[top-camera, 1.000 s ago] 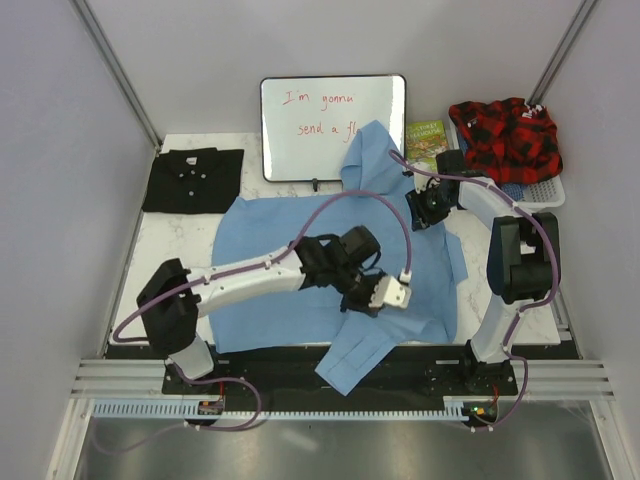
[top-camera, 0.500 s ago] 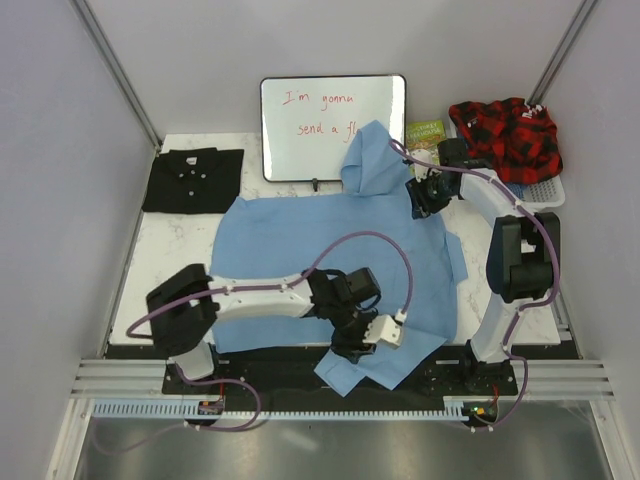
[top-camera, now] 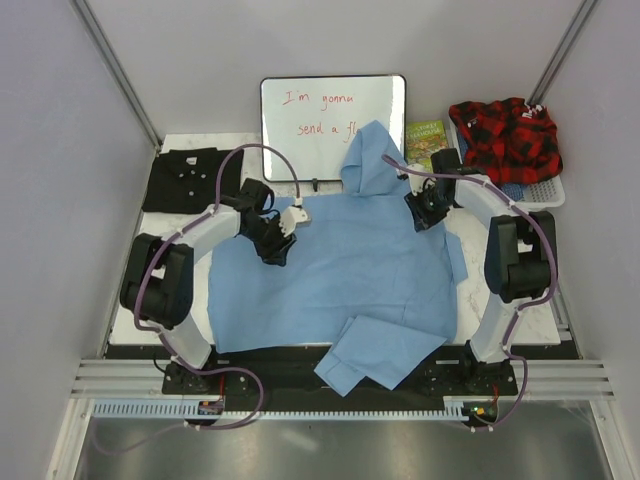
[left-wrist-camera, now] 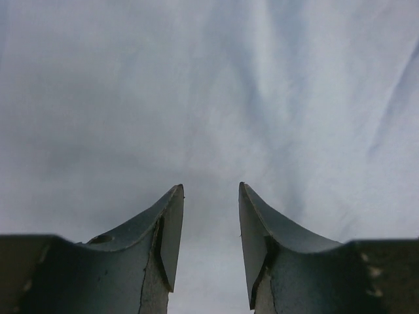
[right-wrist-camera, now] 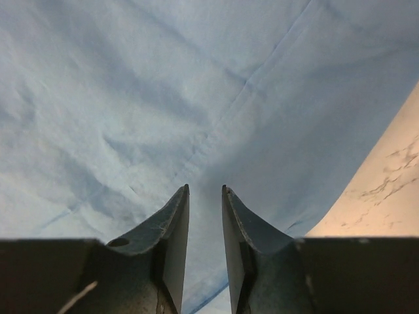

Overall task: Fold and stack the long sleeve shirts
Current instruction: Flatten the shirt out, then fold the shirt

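Top view: light blue shirt [top-camera: 340,275] lay spread flat across the middle of the table [top-camera: 168,222], taking up most of its width. One sleeve ran toward the far side and overlapped the lower right corner of the whiteboard [top-camera: 320,115]. The other sleeve lay folded over the shirt's near hem, with its end hanging past the near table edge.

Black shirt [top-camera: 192,180] sat folded at the far left corner, apart from the blue one and just left of the whiteboard.

Left end effector [top-camera: 274,248] was over the far left part of the blue shirt. Wrist view: fingers spread with a clear gap [left-wrist-camera: 211,190] and only smooth blue cloth [left-wrist-camera: 209,98] below them, nothing between the pads.

Right end effector [top-camera: 425,213] was over the far right part of the same shirt, near the base of the raised sleeve. Wrist view: fingers parted by a narrow gap only [right-wrist-camera: 205,190], blue cloth with a seam line [right-wrist-camera: 196,98] beneath, bare marble showing to one side. No cloth seen pinched; contact with the fabric could not be told.

Other items at the far right: a green book [top-camera: 425,140] beside the whiteboard, and a red-and-black plaid cloth [top-camera: 505,135] heaped in a white basket [top-camera: 545,190].
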Action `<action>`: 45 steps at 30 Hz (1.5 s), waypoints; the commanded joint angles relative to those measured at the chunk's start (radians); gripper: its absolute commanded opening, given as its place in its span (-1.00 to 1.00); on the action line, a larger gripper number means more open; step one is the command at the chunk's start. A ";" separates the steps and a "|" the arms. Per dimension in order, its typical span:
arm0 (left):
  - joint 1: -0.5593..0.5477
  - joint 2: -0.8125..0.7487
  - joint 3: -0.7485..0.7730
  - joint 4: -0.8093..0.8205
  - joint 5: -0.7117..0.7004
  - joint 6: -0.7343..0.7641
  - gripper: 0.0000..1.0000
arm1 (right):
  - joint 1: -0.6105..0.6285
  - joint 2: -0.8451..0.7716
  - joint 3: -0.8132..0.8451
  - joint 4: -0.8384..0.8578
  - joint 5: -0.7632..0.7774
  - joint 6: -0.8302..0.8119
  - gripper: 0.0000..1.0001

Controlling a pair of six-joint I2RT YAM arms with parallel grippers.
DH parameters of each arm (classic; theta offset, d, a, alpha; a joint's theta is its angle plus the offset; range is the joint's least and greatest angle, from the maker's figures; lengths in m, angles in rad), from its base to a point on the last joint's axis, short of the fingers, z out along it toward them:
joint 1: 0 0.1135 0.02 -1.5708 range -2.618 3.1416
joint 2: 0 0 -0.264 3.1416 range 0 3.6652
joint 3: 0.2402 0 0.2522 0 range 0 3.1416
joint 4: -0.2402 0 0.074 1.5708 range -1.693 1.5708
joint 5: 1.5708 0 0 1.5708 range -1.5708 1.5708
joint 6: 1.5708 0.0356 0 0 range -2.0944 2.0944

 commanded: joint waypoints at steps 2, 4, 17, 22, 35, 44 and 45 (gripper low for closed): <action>0.069 0.026 -0.045 -0.007 -0.138 0.095 -0.11 | -0.008 -0.049 -0.072 -0.037 0.113 -0.118 -0.32; 0.083 0.048 -0.075 0.001 -0.184 0.105 -0.16 | -0.006 -0.031 -0.097 -0.034 0.155 -0.146 -0.32; 0.092 -0.108 -0.246 -0.138 -0.133 0.179 -0.13 | -0.023 -0.181 -0.235 -0.104 0.077 -0.303 -0.29; 0.197 -0.090 0.034 -0.226 0.065 0.181 0.17 | -0.034 -0.094 0.074 -0.074 -0.057 -0.130 0.06; 0.405 0.138 0.457 -0.180 0.167 0.076 0.79 | -0.026 0.175 0.279 0.369 -0.037 0.263 0.04; 0.448 0.160 0.484 -0.160 0.139 0.098 0.81 | -0.025 0.261 0.237 0.512 -0.057 0.259 -0.01; 0.449 0.160 0.480 -0.161 0.138 0.099 0.81 | -0.025 0.270 0.234 0.517 -0.058 0.251 -0.01</action>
